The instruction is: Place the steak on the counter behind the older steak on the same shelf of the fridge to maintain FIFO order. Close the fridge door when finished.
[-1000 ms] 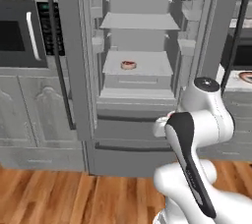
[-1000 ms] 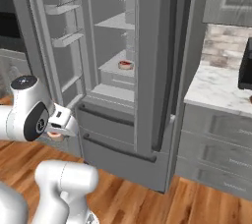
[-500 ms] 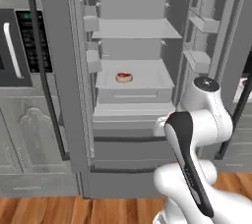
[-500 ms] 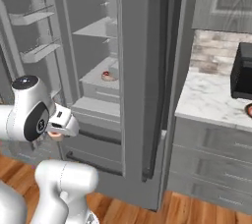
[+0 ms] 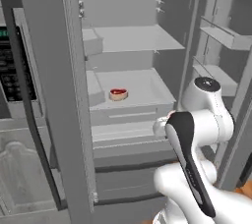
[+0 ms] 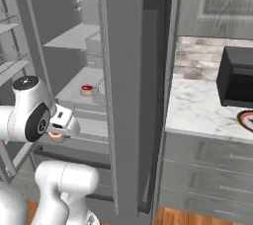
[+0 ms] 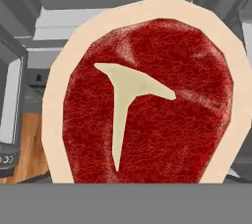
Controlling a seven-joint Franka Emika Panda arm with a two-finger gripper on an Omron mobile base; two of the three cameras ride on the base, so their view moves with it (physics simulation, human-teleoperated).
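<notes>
Here the gripper (image 6: 57, 135) clamps the steak (image 7: 142, 95) below the shelf's (image 5: 147, 107) front edge, the older steak (image 5: 118, 94) lying up-left, near that edge.

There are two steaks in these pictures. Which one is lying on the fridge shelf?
The small steak on the pale shelf inside the open fridge. The other steak is off the shelf, held up in the gripper.

black microwave (image 6: 236, 77), wood floor (image 7: 30, 144)
</notes>
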